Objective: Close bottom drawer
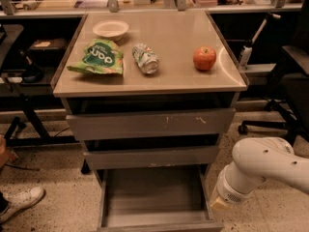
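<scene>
1. Bottom drawer (pixel 154 197) stands pulled well out under the cabinet (pixel 149 81), near the floor.
2. Gripper (pixel 218 204) sits low, just beside the drawer's right wall; whether it is open or closed, I cannot tell.

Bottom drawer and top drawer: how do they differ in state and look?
The bottom drawer is pulled far out, showing its empty tray; the top drawer is barely out. The bottom drawer is narrower; the top drawer's front bears white scratches. Both are grey, without handles. The hand is low beside the bottom drawer's right side.
</scene>
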`<state>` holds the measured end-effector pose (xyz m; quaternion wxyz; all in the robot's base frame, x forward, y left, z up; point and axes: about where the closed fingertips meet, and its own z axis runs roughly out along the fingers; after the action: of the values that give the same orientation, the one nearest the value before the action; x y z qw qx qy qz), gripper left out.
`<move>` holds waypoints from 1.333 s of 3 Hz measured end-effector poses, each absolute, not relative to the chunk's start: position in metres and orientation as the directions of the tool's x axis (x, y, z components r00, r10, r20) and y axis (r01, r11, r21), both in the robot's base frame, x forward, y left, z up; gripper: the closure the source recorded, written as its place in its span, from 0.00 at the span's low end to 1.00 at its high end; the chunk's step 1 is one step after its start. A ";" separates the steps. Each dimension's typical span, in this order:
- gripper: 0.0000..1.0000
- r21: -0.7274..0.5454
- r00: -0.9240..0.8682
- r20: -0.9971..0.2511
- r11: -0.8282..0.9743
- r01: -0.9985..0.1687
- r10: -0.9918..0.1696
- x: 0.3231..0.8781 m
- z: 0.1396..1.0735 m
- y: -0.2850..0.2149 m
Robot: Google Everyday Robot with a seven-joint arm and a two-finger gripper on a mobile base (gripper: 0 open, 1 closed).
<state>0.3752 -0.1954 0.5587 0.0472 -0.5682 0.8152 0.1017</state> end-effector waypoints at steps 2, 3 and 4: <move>1.00 0.270 -0.490 -0.141 0.443 -0.855 -0.860 0.331 0.425 -0.215; 1.00 0.351 -0.543 -0.114 0.477 -0.805 -0.832 0.310 0.365 -0.214; 1.00 0.351 -0.543 -0.114 0.477 -0.805 -0.832 0.310 0.364 -0.214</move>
<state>0.3104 -0.2136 0.3645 -0.0359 -0.4766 0.8587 0.1847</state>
